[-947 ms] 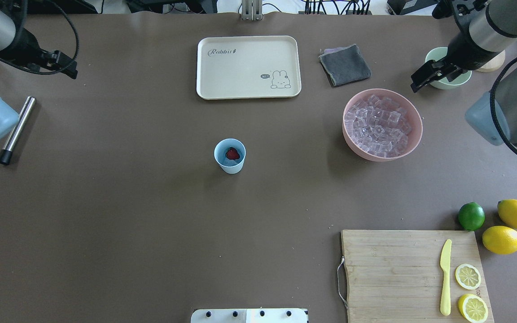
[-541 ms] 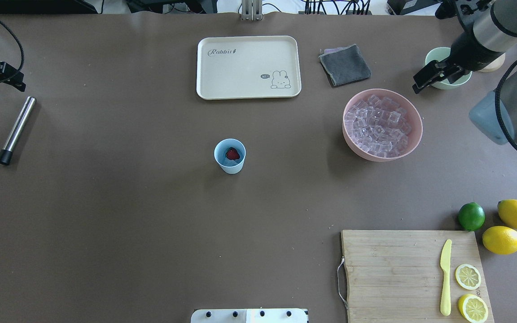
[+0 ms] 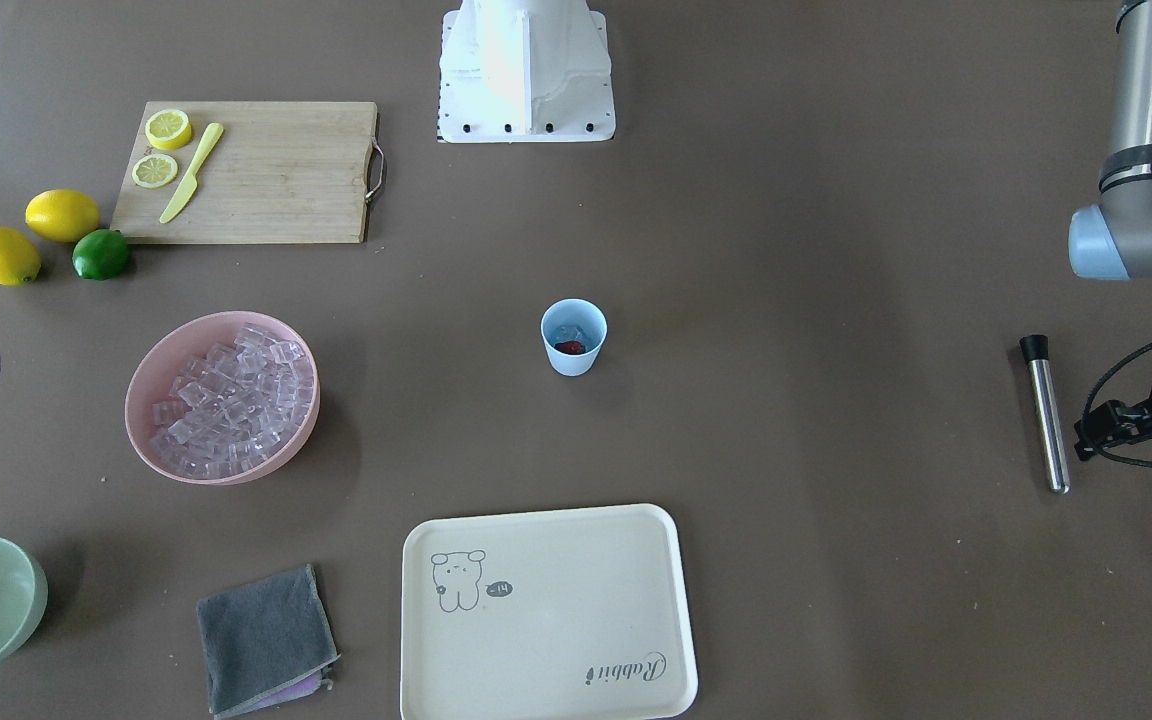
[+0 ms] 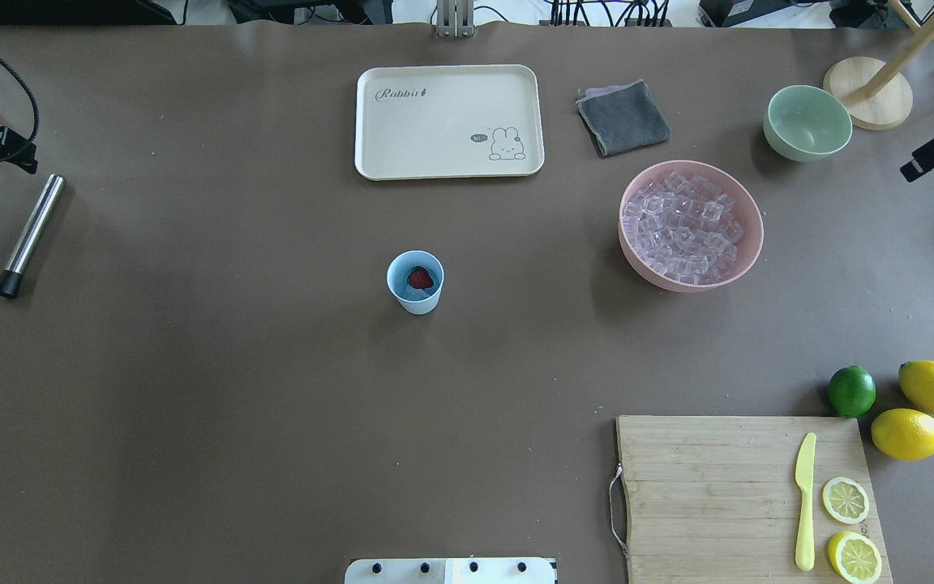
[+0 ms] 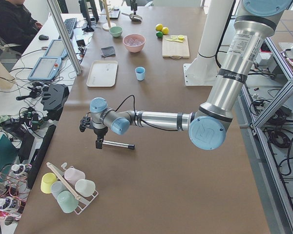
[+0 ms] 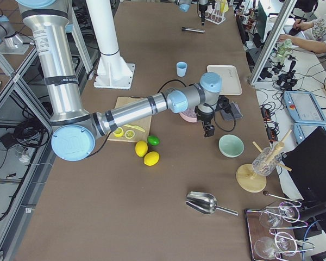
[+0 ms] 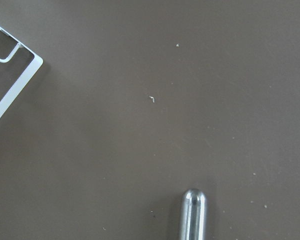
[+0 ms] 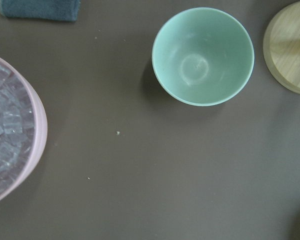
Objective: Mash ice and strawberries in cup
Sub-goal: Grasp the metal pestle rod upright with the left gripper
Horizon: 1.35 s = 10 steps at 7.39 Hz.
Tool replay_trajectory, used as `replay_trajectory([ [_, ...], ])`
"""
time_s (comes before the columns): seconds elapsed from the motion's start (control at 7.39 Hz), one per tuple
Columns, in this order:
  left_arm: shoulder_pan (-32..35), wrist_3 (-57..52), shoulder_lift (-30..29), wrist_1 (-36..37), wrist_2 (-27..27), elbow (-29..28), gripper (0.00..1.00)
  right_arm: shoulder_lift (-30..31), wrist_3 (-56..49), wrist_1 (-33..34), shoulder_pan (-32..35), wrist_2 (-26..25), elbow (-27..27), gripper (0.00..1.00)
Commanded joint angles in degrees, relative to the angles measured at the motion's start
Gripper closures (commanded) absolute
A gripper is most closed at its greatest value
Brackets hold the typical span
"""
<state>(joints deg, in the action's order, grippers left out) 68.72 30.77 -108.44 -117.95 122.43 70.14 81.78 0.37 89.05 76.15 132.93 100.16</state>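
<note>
The light blue cup [image 4: 415,284] stands at the table's middle and also shows in the front view [image 3: 573,340]. Inside it lie the red strawberry [image 4: 421,278] and some clear ice [image 3: 566,331]. More ice cubes [image 4: 684,227] fill the pink bowl [image 4: 751,243]. My left gripper [image 5: 99,144] hangs over the bare end of a steel muddler [image 4: 29,235] at the far left, well away from the cup. My right gripper [image 6: 208,130] hovers near the pale green bowl [image 4: 807,122]. Both grippers are wide open.
A cream tray [image 4: 449,122] and a grey cloth [image 4: 623,118] lie at the back. A cutting board [image 4: 710,495] with a yellow knife and lemon slices is at the front right, beside a lime [image 4: 851,391] and two lemons. A wooden stand [image 4: 868,101] is by the green bowl.
Both arms have drawn outwards. The left arm has come down over the muddler's bare end. The right arm has moved off the green bowl to the right edge.
</note>
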Motion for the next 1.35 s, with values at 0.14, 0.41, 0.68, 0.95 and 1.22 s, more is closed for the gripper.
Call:
replay_trajectory([
  [0.14, -2.4, 2.2, 0.3, -2.5, -0.4, -0.5, 0.02, 10.0, -17.1, -1.2, 10.2, 4.8, 0.3, 0.01],
  [0.41, -2.4, 2.5, 0.7, -3.3, -0.4, -0.5, 0.02, 10.9, -19.1, -1.2, 11.1, 4.8, 0.2, 0.01],
  [0.68, -4.1, 2.5, 2.6, -6.0, -0.4, -0.7, 0.02, 11.0, -19.1, -1.2, 11.1, 4.9, 0.3, 0.01],
  [0.95, -4.7, 2.5, 4.4, -10.2, 0.2, -1.5, 0.03, 10.5, -19.0, -3.5, 11.3, 5.0, 0.2, 0.01],
  [1.22, -5.5, 2.5, 5.2, -12.0, 0.2, -1.1, 0.09, 10.2, -18.4, -3.5, 11.3, 5.1, 0.5, 0.01],
])
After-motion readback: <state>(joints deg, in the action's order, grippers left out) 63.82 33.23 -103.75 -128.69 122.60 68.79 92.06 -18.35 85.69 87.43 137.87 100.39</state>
